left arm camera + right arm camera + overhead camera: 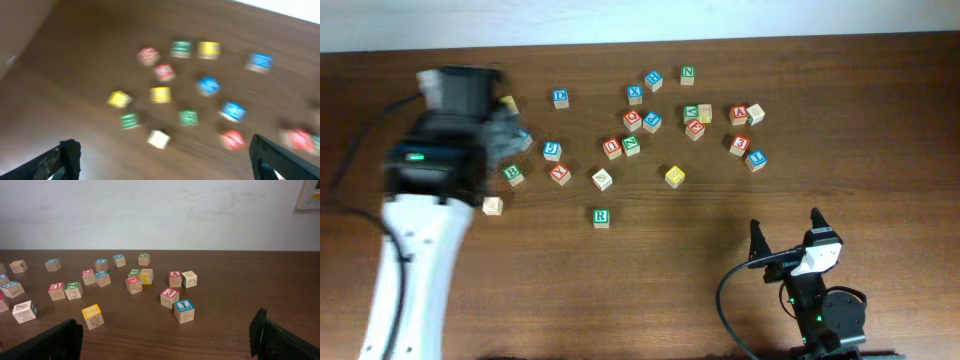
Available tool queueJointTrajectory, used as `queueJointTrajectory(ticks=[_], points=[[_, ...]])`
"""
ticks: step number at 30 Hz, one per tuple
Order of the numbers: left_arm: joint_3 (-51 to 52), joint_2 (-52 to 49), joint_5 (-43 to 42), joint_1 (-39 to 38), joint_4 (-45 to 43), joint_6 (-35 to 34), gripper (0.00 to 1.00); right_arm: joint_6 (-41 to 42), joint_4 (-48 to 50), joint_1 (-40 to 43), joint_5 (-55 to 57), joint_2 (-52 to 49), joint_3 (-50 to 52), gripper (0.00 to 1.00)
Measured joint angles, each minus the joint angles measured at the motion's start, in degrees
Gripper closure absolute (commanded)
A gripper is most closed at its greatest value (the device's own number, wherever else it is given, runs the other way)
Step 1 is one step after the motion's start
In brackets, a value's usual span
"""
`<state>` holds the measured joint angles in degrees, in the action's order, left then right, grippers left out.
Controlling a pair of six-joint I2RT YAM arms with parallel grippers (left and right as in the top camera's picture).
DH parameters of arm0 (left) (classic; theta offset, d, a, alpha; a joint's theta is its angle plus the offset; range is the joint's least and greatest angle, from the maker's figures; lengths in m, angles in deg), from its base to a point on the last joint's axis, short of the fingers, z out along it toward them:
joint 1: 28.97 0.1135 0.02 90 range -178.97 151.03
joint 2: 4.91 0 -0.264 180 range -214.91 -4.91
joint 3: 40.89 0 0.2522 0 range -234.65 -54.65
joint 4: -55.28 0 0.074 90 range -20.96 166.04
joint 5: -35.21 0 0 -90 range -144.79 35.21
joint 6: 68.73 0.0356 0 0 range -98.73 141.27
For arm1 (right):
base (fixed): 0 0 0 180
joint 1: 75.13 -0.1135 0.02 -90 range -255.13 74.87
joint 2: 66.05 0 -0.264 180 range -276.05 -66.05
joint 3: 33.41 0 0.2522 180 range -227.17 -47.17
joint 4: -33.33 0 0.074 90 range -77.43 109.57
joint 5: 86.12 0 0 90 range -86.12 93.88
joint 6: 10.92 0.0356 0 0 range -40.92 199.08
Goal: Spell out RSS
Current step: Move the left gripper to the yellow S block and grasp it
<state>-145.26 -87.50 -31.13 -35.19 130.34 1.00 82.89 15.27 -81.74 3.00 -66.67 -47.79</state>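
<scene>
The cube with a green R lies alone on the table, nearer the front than the other cubes. A yellow-faced cube lies right of it and also shows in the right wrist view. Another yellow cube sits in the far cluster, seen too in the right wrist view. My left gripper hovers at the left end of the cubes, open and empty. Its view is blurred, showing yellow cubes with unreadable letters. My right gripper is open and empty near the front.
Several red, blue, green and plain cubes are scattered across the table's middle and back, such as a blue one and a plain one. A yellow cube is partly hidden by the left arm. A white wall stands behind.
</scene>
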Motion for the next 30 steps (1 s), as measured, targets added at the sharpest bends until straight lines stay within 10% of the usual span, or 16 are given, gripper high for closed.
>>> queueJointTrajectory(ticks=[8,30], points=[[0.0,-0.87,-6.36,22.23,1.81,0.17,0.01,0.02,0.0,0.0,0.0,0.0,0.0,0.02],[0.0,-29.27,-17.51,19.89,-10.45,4.74,0.05,0.04,0.0,0.0,0.0,0.0,0.0,0.02]])
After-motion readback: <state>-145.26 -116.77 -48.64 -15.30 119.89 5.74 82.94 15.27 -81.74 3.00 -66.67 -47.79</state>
